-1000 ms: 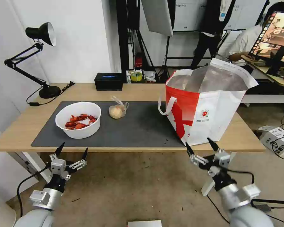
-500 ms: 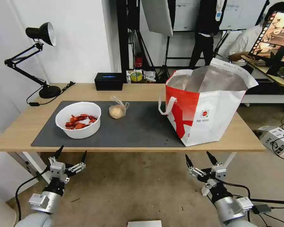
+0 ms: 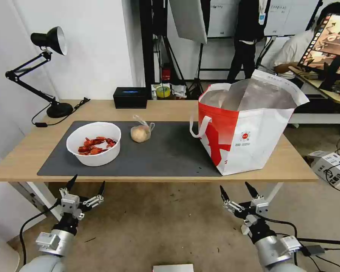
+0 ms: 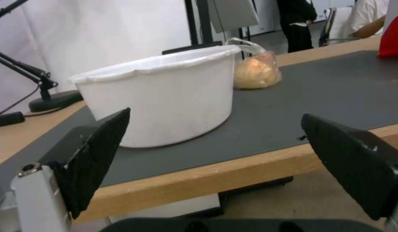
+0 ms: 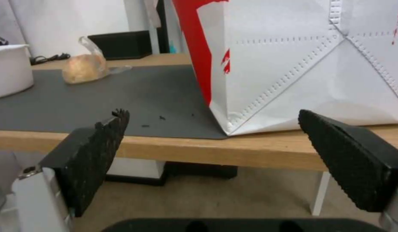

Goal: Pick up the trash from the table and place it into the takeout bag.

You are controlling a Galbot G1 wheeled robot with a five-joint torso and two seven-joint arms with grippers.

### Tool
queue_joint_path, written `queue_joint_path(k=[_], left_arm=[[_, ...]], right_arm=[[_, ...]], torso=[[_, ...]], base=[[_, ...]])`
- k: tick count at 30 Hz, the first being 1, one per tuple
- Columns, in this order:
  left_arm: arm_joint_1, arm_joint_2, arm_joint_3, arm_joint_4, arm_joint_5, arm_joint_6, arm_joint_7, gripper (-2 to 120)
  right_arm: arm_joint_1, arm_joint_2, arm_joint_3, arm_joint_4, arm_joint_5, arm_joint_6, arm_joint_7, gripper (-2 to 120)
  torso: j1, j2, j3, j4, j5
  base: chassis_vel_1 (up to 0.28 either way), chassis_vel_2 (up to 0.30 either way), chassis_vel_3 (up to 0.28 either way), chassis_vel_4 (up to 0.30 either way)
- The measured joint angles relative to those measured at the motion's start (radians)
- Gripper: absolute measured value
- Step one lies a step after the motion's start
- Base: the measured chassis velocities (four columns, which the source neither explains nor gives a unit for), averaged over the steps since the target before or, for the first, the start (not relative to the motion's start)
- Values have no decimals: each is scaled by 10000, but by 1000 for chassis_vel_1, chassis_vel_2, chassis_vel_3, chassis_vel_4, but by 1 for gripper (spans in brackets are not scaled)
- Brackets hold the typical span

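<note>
Both pincers hang open below the bench point(image 3: 22, 158) edge, the bowl point(image 3: 94, 142) just beyond the left pincer point(image 3: 85, 182) and the takeout bag point(image 3: 249, 128) beyond the right pincer point(image 3: 236, 190); rising carelessly risks striking the edge.

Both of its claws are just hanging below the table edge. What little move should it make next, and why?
Probably raise the left gripper toward the white bowl of crayfish shells. That gripper is open, empty and hangs just below the table edge in front of the bowl, while the takeout bag stands open. The right gripper hangs open below the bag.
</note>
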Motion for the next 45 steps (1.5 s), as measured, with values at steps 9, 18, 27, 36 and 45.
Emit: queue_joint_path(k=[9,18,27,36,45], left_arm=[[12,-13,-63,-15,1,0,0,100],[-46,27,-39,-17,-22,4,-2,100],[-23,52,-154,-35,-28,11,-4,100],[3,64,-242,-51,-64,42,-6,100],[176,48,-450,-98,-58,46,-5,100]], right_arm=[[44,-19,-189,0,-88,-22,-18,100],[512,-401,-897,-23,-196,-186,1,100],[2427,-1045,-2207,33,242,-914,193,100],[5098,-1615,-4142,-451,948,-1737,341,100],[7889,-1443,-5909,-1562,1773,-2116,703,100]], torso=[[0,1,0,0,0],[0,0,0,0,-1],[0,1,1,0,0],[1,0,1,-1,-1],[1,0,2,-1,-1]], base=[[0,0,0,0],[0,0,0,0],[0,0,0,0],[0,0,0,0],[0,0,0,0]])
